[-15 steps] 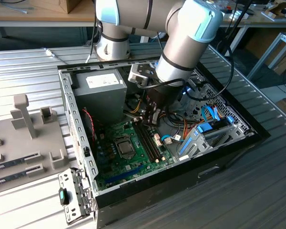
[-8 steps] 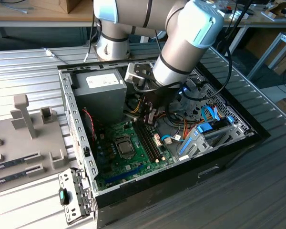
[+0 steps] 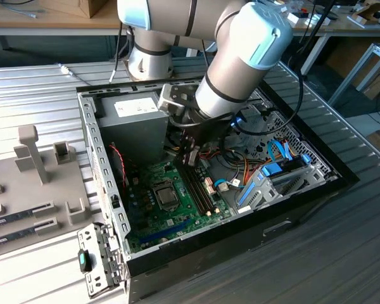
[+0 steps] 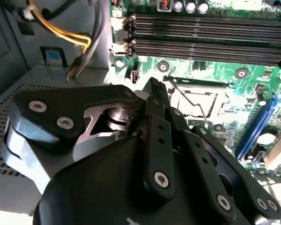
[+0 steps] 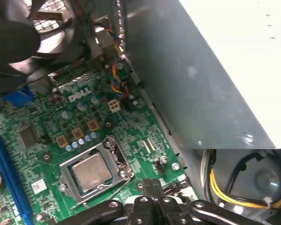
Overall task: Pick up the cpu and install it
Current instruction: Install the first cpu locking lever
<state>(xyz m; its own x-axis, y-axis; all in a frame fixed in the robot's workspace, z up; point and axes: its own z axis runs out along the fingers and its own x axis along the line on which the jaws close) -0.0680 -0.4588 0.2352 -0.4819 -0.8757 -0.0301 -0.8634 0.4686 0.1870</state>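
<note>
The cpu is a small square chip with a dull silver top, lying flat in the motherboard socket inside the silver metal frame. The exterior view shows the cpu near the middle of the green board in the open computer case. My gripper hovers just beside the socket, above the board, with its two black fingers pressed together and nothing between them. In the second wrist view the gripper points down toward the socket edge, and the cpu shows past the fingertips.
Long dark memory slots lie beside the socket. The grey power supply box rises close to the arm, with yellow and black cables near it. A grey drive cage with blue parts sits at the case's right side. Grey fixtures stand outside the case.
</note>
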